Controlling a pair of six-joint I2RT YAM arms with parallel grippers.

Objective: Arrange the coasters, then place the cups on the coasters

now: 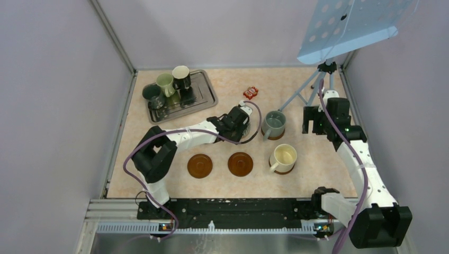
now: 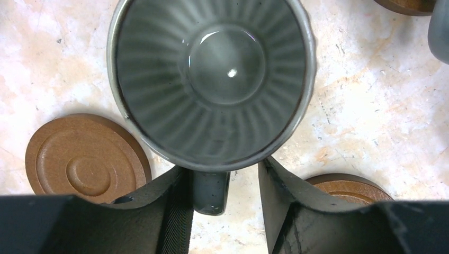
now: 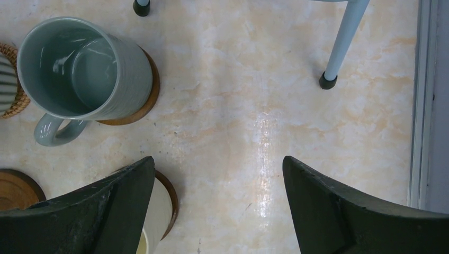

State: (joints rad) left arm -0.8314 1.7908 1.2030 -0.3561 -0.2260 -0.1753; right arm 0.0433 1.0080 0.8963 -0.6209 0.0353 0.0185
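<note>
**Control:** Where's the ribbed grey cup [image 2: 212, 79]?

**Me:** Mid-table [image 1: 233, 90] on the tan coaster [image 3: 18, 103], just left of the grey-blue cup [image 3: 84, 69]. My left gripper [image 2: 222, 177] straddles its handle [image 2: 210, 193], jaws parted: one finger [image 2: 169, 211] against the handle, the other apart.

**Control:** And the right?

**Me:** My right gripper [image 3: 218, 161] hangs spread wide above the table, toward its right edge.

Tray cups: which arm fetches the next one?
Probably left: the tray sits at the far left, near the left gripper; the right gripper hangs far right, beyond the grey-blue cup.
</note>
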